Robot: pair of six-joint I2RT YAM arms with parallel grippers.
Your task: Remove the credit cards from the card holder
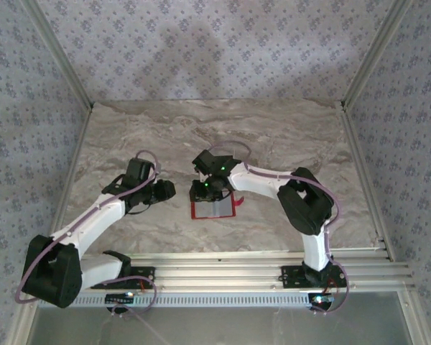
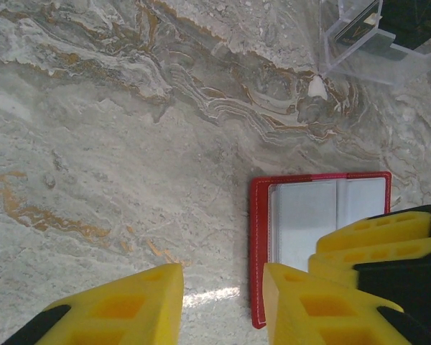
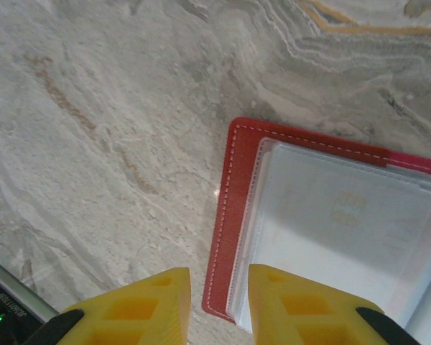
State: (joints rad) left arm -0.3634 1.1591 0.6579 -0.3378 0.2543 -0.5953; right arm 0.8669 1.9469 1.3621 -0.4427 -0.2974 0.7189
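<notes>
The red card holder lies open and flat on the marble table. Its clear inner pockets face up, and a pale credit card with faint chip marks shows through one of them. My right gripper hangs open over the holder's corner, with the red stitched edge between its yellow fingers. Just left of the holder, my left gripper is open over bare marble. From above, the left gripper sits left of the holder, and the right gripper is over its top edge.
A clear plastic stand with dark contents sits beyond the holder in the left wrist view. The right gripper's yellow fingers overlap the holder there. Aluminium rails run along the near edge, and patterned walls enclose the table.
</notes>
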